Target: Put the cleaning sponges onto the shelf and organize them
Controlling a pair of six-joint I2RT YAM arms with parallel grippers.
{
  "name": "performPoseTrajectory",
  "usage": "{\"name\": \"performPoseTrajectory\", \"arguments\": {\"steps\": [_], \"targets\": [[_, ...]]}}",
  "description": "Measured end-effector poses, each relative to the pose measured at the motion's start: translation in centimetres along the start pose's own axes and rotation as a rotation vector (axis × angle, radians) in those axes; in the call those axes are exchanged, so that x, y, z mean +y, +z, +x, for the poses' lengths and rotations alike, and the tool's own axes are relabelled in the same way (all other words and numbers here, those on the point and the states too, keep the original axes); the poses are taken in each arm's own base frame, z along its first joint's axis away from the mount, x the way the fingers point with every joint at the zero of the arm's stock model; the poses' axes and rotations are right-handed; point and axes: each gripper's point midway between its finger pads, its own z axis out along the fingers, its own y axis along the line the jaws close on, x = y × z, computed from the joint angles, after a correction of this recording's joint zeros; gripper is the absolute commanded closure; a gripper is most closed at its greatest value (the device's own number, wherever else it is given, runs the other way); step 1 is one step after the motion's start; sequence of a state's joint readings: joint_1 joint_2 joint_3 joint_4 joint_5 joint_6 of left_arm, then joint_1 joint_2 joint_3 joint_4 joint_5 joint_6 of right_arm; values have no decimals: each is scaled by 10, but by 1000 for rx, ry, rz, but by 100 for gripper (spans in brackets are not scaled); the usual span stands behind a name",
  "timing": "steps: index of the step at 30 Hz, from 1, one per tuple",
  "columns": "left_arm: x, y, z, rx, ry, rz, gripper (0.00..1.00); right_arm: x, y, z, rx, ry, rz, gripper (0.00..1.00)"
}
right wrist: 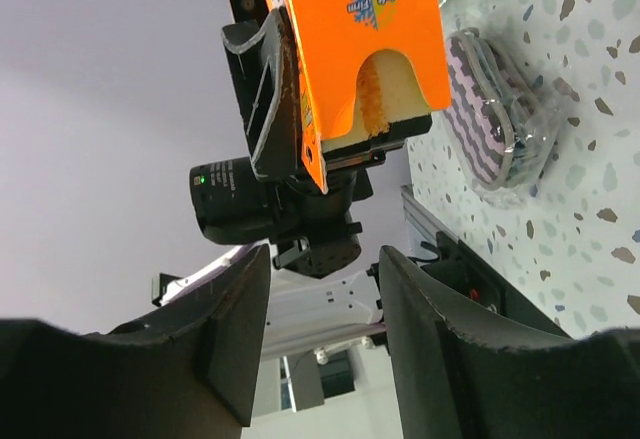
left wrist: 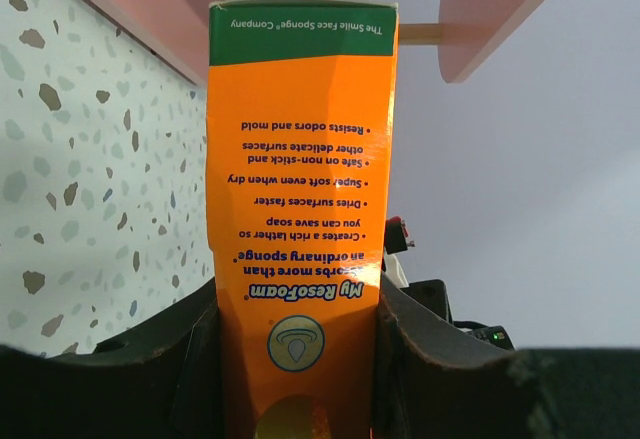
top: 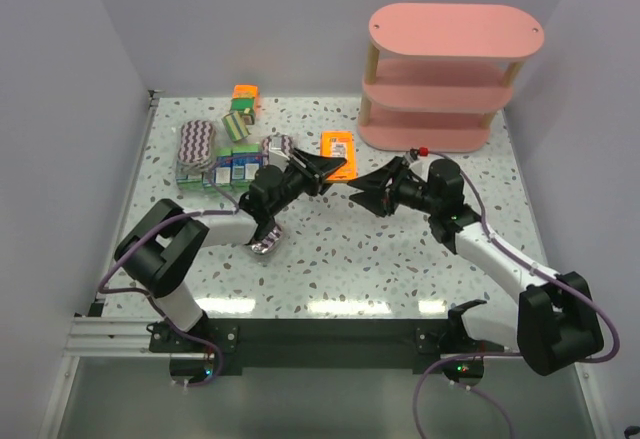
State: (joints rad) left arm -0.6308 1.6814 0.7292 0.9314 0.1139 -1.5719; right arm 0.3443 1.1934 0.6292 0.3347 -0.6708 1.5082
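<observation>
My left gripper is shut on an orange sponge pack and holds it above the table, its printed back facing the wrist camera. In the top view the pack shows its broad face at the tips. It also shows in the right wrist view. My right gripper is open and empty, facing the left gripper from the right, a short way off. The pink three-tier shelf stands at the back right, with empty boards. Its boards show behind the held pack.
Blue-green boxes, purple zigzag packs and an orange pack sit at the back left. A purple pack lies by the left arm.
</observation>
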Motion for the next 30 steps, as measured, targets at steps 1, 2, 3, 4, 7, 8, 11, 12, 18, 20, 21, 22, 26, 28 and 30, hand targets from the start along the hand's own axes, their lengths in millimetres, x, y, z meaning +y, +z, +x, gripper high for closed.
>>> {"name": "performPoseTrajectory", "arguments": {"steps": [1, 2, 3, 4, 7, 8, 11, 12, 18, 20, 21, 22, 26, 28, 30], "targets": [[0, 0, 1, 1, -2, 2, 56, 0, 1, -1, 0, 3, 0, 50], [-1, 0, 2, 3, -5, 2, 56, 0, 2, -2, -2, 5, 2, 51], [-1, 0, 3, 6, -7, 3, 56, 0, 3, -3, -5, 6, 3, 53], [-1, 0, 4, 8, -7, 5, 56, 0, 5, -5, -8, 6, 5, 55], [-3, 0, 10, 20, -6, 9, 57, 1, 10, -11, -26, 6, 5, 63], [-3, 0, 11, 22, -6, 9, 57, 1, 11, -13, -30, 6, 4, 67], [-3, 0, 17, 34, -6, 10, 58, 1, 15, -19, -51, 2, 14, 74], [-4, 0, 17, 35, -6, 11, 58, 1, 15, -20, -54, -2, 16, 78], [-8, -4, 15, 17, -2, 13, 57, 3, 17, -21, -57, -39, 40, 100], [-10, -6, 14, 15, -1, 13, 49, 4, 17, -20, -54, -53, 48, 100], [-11, -6, 14, 14, -1, 12, 44, 5, 17, -20, -52, -62, 50, 100], [-11, -7, 15, 16, 3, 9, 32, 5, 16, -19, -52, -70, 52, 100], [-13, -14, 21, 51, 33, -9, 0, 3, 15, -22, -68, -96, 60, 100], [-17, -21, 22, 55, 42, -14, 0, 3, 13, -23, -75, -105, 62, 100], [-21, -29, 22, 55, 53, -19, 0, 5, 12, -22, -76, -116, 57, 100]]}}
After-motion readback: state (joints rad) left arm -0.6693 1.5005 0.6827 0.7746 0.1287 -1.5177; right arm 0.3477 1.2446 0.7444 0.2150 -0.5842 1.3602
